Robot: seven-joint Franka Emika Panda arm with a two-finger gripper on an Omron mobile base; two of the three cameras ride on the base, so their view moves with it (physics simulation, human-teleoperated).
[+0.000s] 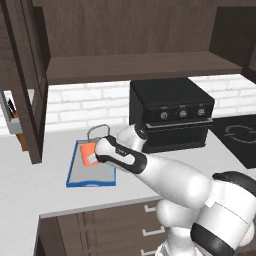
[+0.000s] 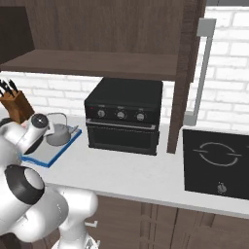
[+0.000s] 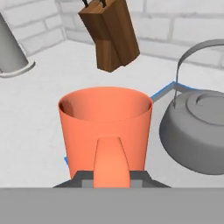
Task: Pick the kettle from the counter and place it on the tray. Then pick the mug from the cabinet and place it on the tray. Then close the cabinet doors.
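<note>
Closest to the hand camera, the gripper (image 3: 112, 180) is clenched on the loop handle of the orange mug (image 3: 105, 127). The handle runs straight up between the two dark fingertips, and the mug stands upright with its open mouth facing up. Seen from the left base view, the mug hangs at the end of the white arm, above the near part of the tray (image 1: 90, 181), whose blue rim frames a grey bottom on the counter (image 1: 35, 185).

Just beyond the mug sits the kettle (image 3: 197, 131), squat and grey, already on the tray with its wire handle arched over it. It lies to one side of the mug and close to it, so the free spot on the tray is on the near side, under the mug; whether the mug's base already touches the tray cannot be told. The coming move is likely a straight lowering and a release, keeping clear of the kettle.

Farther back stand a wooden knife block (image 3: 110, 33), the black oven (image 1: 170, 117), and above them the cabinet (image 1: 140, 65) with its doors (image 1: 27, 90) open.
</note>
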